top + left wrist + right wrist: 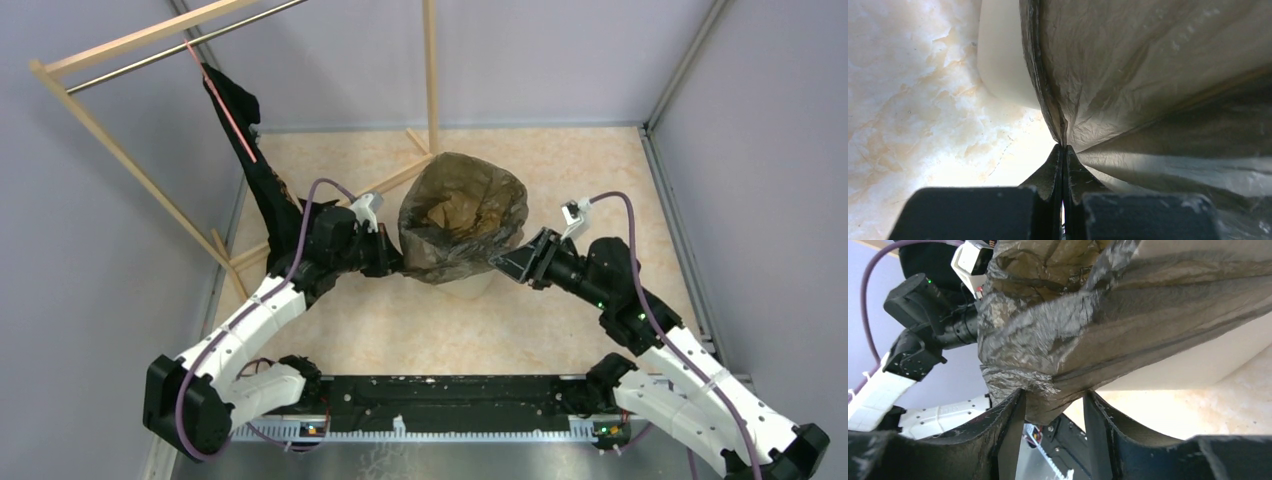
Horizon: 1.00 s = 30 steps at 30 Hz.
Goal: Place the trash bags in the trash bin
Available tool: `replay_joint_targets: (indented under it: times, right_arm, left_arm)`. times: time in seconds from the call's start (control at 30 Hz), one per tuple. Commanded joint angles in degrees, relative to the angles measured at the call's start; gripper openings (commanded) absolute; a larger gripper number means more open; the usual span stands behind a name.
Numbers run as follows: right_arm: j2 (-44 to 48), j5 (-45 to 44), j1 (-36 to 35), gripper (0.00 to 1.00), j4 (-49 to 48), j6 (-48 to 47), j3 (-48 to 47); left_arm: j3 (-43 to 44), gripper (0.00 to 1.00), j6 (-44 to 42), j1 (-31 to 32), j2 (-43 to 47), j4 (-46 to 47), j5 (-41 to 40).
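The marbled table [560, 330] carries a wooden rack [120, 150] at its far left. A black garment on a pink hanger hangs from the rack, not a trash bag and no part of the job.

At the table's middle, a translucent brown-grey trash bag [462, 215] billows over the trash bin [1003, 60]. The bin stands upright between the two arms and is almost hidden under the film. Only a strip of its cream wall shows below the bag.

The bag seems to be held out from opposite sides so that its mouth can be spread over the rim.

The left gripper [1063, 147] has its jaws pressed together on a seam of the bag's edge, just beside the bin's wall, anchoring that side.

The right gripper [1054, 397] has its jaws apart, with a crumpled fold of bag between them. Whether they already pinch it I cannot tell.
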State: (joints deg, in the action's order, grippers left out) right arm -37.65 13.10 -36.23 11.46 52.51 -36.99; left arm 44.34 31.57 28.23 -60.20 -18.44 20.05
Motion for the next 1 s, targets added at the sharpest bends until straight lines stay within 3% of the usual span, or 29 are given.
replay_joint_targets:
  times: [0.0, 0.2, 0.43, 0.63, 0.7, 0.83, 0.97]
  right_arm:
    - [0.74, -1.24, -0.58, 0.48, -4.05, -3.20, 1.83]
    - [-1.10, -3.01, -0.55, 0.52, -6.84, -5.53, 0.52]
    - [-2.95, -5.33, -0.58, 0.24, -6.78, -7.00, 2.97]
    - [-2.81, -6.12, -0.53, 0.24, -3.04, -9.71, 7.36]
    - [-2.24, -5.37, -0.54, 0.28, 1.67, -11.80, 5.93]
    - [2.30, -5.96, -0.55, 0.57, 12.91, -12.40, 1.50]
    - [6.49, -4.45, -0.56, 0.78, 14.29, -8.49, -3.14]
  left_arm:
    - [0.91, 0.00, -0.11, 0.01, -0.57, 1.21, -0.21]
    - [1.43, 0.00, 0.36, 0.07, -0.50, 1.04, 0.10]
    - [0.74, 0.00, 0.73, 0.03, -0.68, 1.55, -0.15]
    - [0.23, 0.00, 0.60, 0.06, -2.34, 2.02, -0.74]
    - [0.22, 0.00, 0.51, 0.07, -2.82, 2.02, -1.01]
    - [0.14, 0.00, 0.21, 0.07, -3.16, 1.96, -1.86]
    - [0.37, 0.00, 0.07, 0.06, -2.80, 1.93, -2.60]
